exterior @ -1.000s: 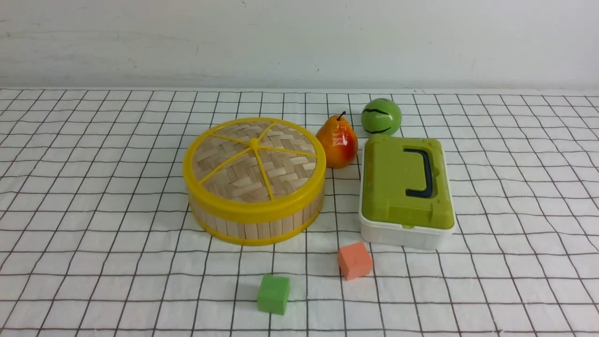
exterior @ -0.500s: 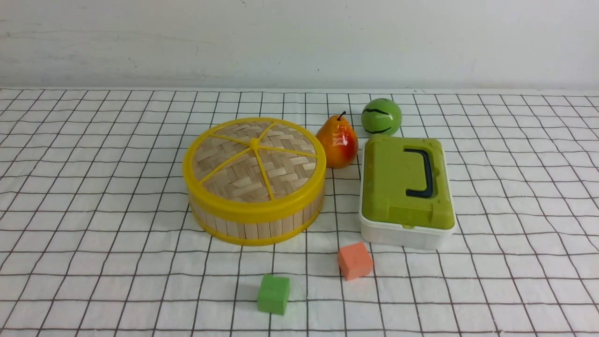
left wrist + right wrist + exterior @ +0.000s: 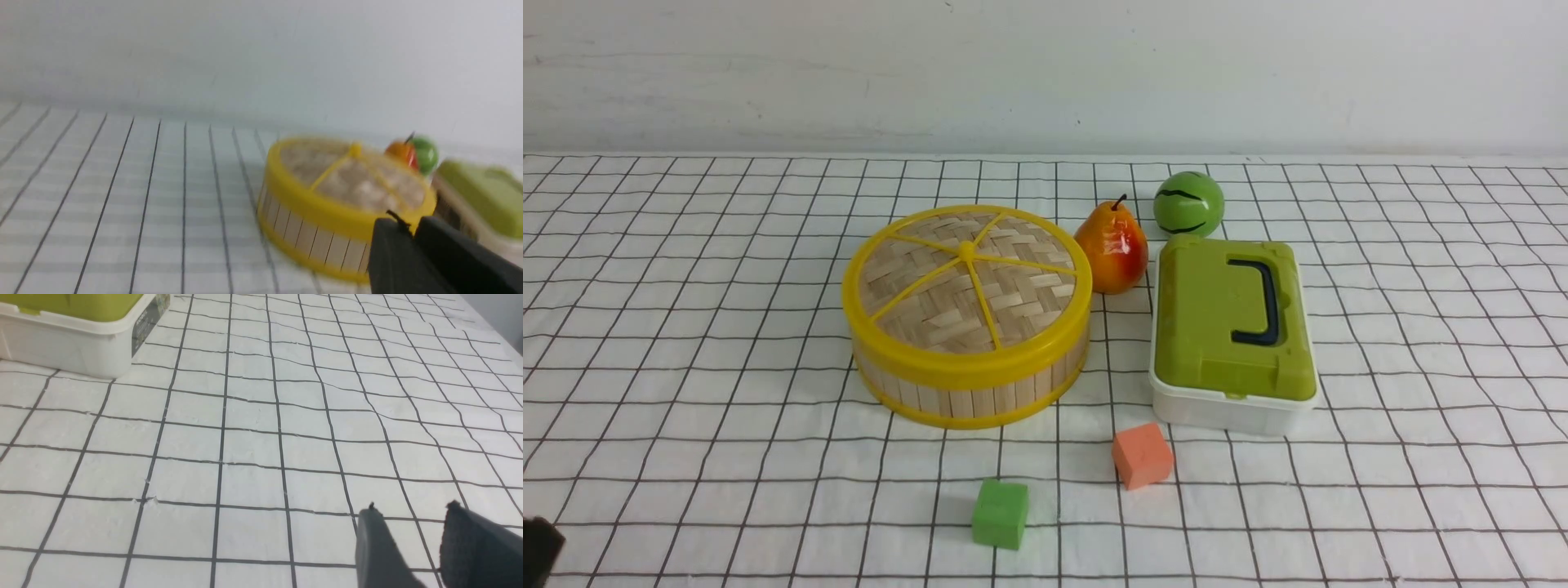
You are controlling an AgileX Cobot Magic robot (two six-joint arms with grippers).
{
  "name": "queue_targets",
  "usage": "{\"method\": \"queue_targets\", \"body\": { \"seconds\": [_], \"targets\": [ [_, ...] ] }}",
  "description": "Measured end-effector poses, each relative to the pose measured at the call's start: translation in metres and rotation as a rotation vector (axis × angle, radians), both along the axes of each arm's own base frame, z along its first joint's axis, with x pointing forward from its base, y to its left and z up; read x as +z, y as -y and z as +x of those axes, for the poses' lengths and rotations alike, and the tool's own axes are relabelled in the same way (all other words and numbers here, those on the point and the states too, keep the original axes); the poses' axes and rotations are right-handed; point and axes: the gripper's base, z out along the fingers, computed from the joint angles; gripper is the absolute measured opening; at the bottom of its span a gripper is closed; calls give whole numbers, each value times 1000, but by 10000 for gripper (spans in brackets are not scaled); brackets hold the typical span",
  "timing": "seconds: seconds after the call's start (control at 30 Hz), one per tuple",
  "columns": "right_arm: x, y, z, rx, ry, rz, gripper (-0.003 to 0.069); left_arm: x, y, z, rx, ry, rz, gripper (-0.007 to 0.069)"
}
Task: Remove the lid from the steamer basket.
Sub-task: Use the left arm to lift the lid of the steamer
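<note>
left wrist view motion-blurred, box (image 3: 482,200) label-less smear behind steamer basket (image 3: 310,237), basket's slatted floor hidden under lid (image 3: 968,278), dark bit (image 3: 539,551) nearer cam than basket, cut by edge, prob. L gripper

Tabletop test area, apparently in a robotics lab: a white cover (image 3: 768,457) ruled with a dark grid spans the work surface before a plain pale wall (image 3: 1029,77); small coloured blocks (image 3: 1001,513) and a glossy pear (image 3: 1112,247) lie on it, within view of arm-mounted cameras.
</note>
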Motion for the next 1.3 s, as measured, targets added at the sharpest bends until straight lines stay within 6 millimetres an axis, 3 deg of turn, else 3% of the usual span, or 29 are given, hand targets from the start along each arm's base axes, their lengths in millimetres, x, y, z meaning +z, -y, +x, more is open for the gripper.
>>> {"method": "queue_targets", "body": {
  "seconds": [0.2, 0.4, 0.5, 0.6, 0.67, 0.73, 0.77, 0.83, 0.93, 0.97, 1.03, 1.07, 1.13, 1.3],
  "targets": [
    [0, 0, 0, 0, 0, 0, 240, 27, 1, -11, -63, 300, -120, 79],
    [0, 0, 0, 0, 0, 0, 240, 41, 0, -21, -137, 453, -274, 82],
    [0, 0, 0, 0, 0, 0, 240, 47, -2, -21, -151, 436, -353, 81],
    [0, 0, 0, 0, 0, 0, 240, 80, -7, -26, -123, 336, -408, 48],
    [0, 0, 0, 0, 0, 0, 240, 104, -8, -27, -78, 234, -331, -13],
    [0, 0, 0, 0, 0, 0, 240, 120, -7, -26, -55, 186, -267, -13],
    [0, 0, 0, 0, 0, 0, 240, 136, -6, -19, -32, 114, -195, -13],
    [0, 0, 0, 0, 0, 0, 240, 151, -3, -8, -18, 42, -140, -13],
    [0, 0, 0, 0, 0, 0, 240, 167, 7, 36, 2, -182, -40, -13],
    [0, 0, 0, 0, 0, 0, 240, 167, 8, 42, 4, -200, -32, -13],
    [0, 0, 0, 0, 0, 0, 240, 163, 16, 79, 9, -330, 0, -13],
    [0, 0, 0, 0, 0, 0, 240, 162, 17, 82, 9, -341, 3, -13],
    [0, 0, 0, 0, 0, 0, 240, 153, 24, 113, 6, -452, 1, -13],
    [0, 0, 0, 0, 0, 0, 240, 144, 45, 162, -49, -677, -57, -13]
  ]
}}
